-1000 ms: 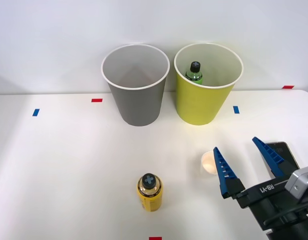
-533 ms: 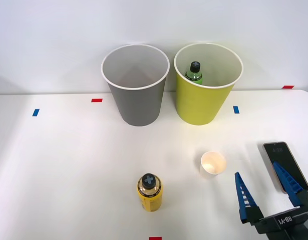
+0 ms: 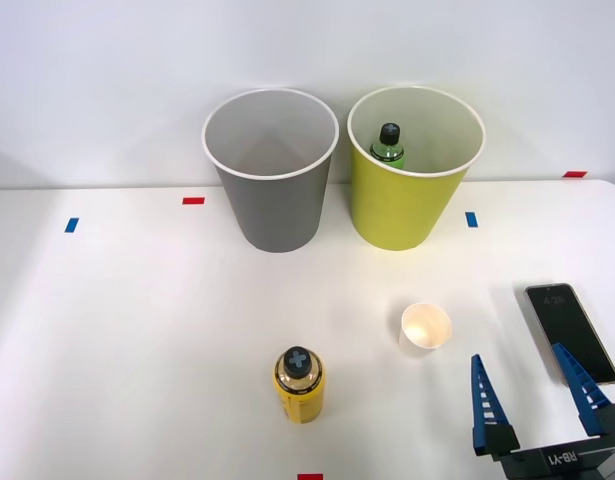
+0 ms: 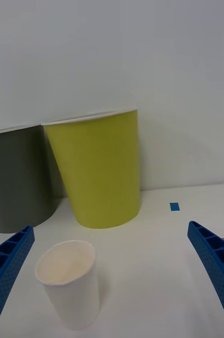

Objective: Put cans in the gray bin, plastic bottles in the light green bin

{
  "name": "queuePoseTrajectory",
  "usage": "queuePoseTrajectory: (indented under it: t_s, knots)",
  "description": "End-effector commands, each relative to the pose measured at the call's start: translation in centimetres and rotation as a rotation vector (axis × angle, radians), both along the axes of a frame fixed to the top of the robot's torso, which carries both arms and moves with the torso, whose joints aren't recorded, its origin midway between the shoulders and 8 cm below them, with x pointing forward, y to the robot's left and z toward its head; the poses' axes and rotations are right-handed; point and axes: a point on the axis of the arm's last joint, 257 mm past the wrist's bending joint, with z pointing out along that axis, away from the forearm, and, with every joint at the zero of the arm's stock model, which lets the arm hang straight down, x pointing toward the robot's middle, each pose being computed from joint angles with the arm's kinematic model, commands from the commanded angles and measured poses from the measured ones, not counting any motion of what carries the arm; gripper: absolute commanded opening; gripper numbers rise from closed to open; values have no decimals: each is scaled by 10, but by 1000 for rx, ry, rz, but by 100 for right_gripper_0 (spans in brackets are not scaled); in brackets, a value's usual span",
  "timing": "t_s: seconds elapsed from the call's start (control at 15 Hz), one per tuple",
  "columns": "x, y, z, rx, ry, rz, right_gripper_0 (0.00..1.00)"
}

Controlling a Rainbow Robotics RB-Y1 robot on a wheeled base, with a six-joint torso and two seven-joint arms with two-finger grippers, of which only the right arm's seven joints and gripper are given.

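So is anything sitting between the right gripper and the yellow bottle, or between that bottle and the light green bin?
Nothing visible blocks either path. The right gripper, fingers open, has bare table toward the yellow bottle. The white paper cup stands just off the bottle's line to the light green bin.

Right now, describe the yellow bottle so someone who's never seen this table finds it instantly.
Start at the gray bin at the back of the white table, left of the light green bin, and come straight toward the near edge. The yellow bottle stands upright there, alone, left of the white paper cup. Its black cap carries a light gray cross; the green bottle sits inside the light green bin.
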Motion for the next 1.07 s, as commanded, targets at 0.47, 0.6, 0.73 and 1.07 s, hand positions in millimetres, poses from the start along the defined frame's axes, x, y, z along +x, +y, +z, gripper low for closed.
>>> queuePoseTrajectory:
  t_s: [0.47, 0.6, 0.73, 1.07]
  knots:
    - [-19, -1, -7, -2, 20, 58, 100]
    - [-30, -8, -26, -12, 26, 61, 100]
    - [-39, -8, -48, -61, 60, 70, 100]
    - [-47, -12, -56, -127, 78, 55, 100]
